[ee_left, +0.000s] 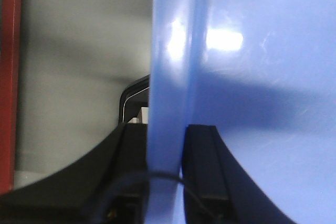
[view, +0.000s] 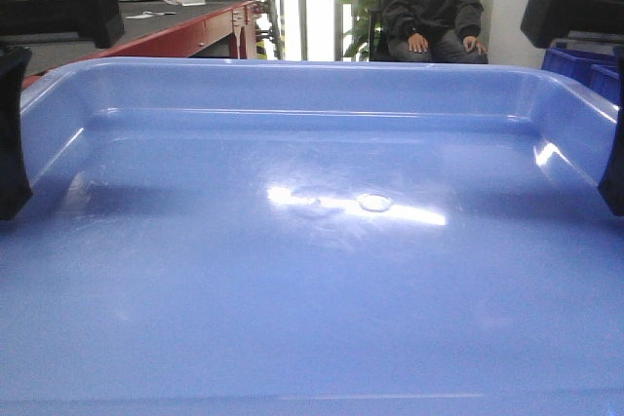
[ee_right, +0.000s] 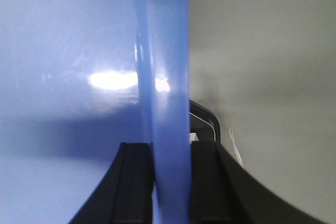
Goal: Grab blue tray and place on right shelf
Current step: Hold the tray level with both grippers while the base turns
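Left wrist view: rim of the blue tray [ee_left: 262,51] is clamped by the left claw [ee_left: 167,129]. Opposite rim is clamped by the right claw [ee_right: 170,148], one finger on each face.

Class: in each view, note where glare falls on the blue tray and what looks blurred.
Front view: a white glare streak crosses the floor of the blue tray by its centre mark, all sharp. Left wrist view: two highlights near the rim, the left gripper soft-focus, a shadow band across the tray. Right wrist view: two glare patches, the right gripper blurred.
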Controlling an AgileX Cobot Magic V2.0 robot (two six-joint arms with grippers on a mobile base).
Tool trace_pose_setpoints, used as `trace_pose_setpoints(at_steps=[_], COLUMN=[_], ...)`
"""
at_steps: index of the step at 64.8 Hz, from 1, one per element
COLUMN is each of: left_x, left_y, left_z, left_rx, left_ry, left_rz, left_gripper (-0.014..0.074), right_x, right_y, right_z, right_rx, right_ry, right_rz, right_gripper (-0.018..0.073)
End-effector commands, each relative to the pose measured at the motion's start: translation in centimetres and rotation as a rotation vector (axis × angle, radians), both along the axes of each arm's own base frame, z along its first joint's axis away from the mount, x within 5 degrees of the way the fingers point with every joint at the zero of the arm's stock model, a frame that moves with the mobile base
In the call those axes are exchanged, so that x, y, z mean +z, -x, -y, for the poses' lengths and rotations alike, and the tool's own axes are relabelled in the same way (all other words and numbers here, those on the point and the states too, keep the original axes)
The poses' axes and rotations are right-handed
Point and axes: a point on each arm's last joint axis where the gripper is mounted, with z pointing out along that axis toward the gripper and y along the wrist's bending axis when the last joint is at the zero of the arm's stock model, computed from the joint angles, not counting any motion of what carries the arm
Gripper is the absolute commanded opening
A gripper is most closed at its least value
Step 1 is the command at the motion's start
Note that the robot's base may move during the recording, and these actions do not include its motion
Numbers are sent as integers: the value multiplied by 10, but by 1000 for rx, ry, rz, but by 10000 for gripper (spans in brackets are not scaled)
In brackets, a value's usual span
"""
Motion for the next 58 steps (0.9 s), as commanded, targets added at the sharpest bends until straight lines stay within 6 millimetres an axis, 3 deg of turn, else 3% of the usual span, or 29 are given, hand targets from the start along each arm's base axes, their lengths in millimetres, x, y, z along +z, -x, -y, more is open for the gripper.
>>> trace_pose_setpoints(at_steps=[1,58], left_x=[13,13], left_y=[3,3], left_z=[-3,-3], left_rx=[15,15], left_ry=[20,20], left_rz=[39,39], left_gripper=[21,21], right_x=[14,14], right_y=[-2,-2], right_z=[1,1], right_rx=[-6,-6], right_ry=[-23,-23], right_rz=[67,68], right_gripper=[214,214])
